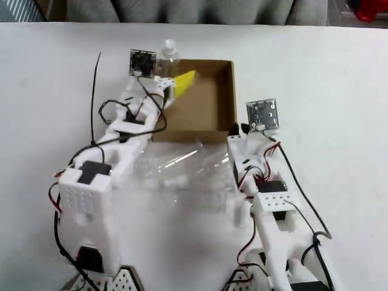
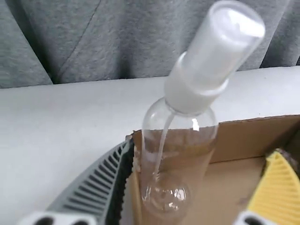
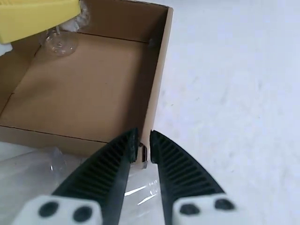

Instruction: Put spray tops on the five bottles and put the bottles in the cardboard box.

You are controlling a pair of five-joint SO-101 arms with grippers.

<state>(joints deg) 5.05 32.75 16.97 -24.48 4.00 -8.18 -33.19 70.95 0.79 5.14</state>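
**Left pincer (image 2: 201,147), fingers apart.** We see its grey ribbed finger (image 2: 93,192) outside the wall of the cardboard box (image 2: 253,136) and its yellow finger (image 2: 276,187) inside, above the box floor. Between the two stands a clear bottle (image 2: 178,159). It is close to the grey finger, with the edge of the box wall between them. A visible gap separates it from the yellow finger, so we read neither finger as pressing on it. The bottle carries its spray top (image 2: 213,56), pale and translucent, which rises past the fingertips. A thin dip tube runs down inside the bottle.

**Right pincer (image 3: 144,140), fingers drawn together on the box.** We see the two black ribbed fingers pinching the box's corner edge between their tips. Ahead of this pincer the box opens out, its brown floor bare up to the opposite corner. There we find the base of the bottle at the floor, just under the left pincer's yellow finger and well apart from the right pincer.

**Surroundings.** Behind the right pincer's tips, toward the arms' bases, clear plastic bottles lie on the white worktop (image 1: 315,66). They touch the box's near wall and sit between the two arms.
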